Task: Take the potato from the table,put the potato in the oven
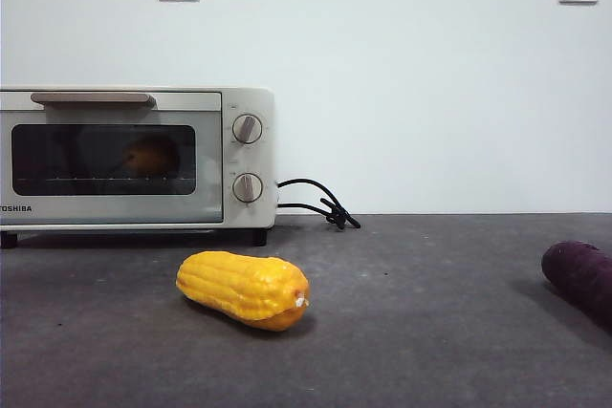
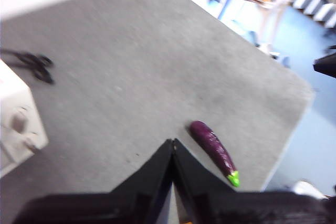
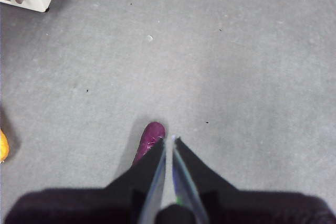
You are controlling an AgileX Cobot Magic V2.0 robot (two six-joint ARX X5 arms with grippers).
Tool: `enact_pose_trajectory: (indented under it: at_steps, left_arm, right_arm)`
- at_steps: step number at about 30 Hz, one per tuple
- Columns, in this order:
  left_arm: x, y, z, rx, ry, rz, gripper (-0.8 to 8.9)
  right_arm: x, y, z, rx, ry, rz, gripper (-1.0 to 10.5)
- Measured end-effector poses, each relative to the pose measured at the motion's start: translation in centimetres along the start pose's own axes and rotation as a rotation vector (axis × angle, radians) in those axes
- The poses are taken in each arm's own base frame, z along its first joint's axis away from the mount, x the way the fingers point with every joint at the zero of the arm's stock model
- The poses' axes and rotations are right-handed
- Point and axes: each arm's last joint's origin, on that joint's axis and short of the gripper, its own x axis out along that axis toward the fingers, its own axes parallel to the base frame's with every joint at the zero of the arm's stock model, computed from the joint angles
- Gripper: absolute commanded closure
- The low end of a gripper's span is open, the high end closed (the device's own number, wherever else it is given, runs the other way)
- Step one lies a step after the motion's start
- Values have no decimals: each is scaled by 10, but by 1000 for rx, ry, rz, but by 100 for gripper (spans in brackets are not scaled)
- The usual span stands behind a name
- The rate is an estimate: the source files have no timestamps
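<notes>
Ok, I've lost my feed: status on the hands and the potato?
Left hand shut, empty, above table. Right hand shut, empty, over the purple vegetable. Potato inside oven, door closed. Nothing in the way.

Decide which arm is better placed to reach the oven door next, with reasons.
Left, probably. The oven lies close beside the left gripper in its wrist view; the right gripper hangs by the purple vegetable, with the oven only a distant corner.

Even bright light; left wrist view blurry.
</notes>
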Motion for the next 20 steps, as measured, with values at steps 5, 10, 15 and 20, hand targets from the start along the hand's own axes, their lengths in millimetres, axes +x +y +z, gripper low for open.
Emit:
enact_pose_trajectory:
  at_steps: [5, 10, 15, 20]
  left_arm:
    - [-35, -37, -11, 68, -13, -75, 818]
    - [-56, -47, -15, 95, -56, -124, 818]
    - [-57, -47, -15, 112, -59, -111, 818]
    - [-58, -26, -11, 249, -76, 142, 818]
  right_arm:
    - [0, 0, 0, 0, 0, 0, 914]
    - [0, 0, 0, 0, 0, 0, 914]
    - [0, 0, 0, 0, 0, 0, 914]
    - [0, 0, 0, 0, 0, 0, 914]
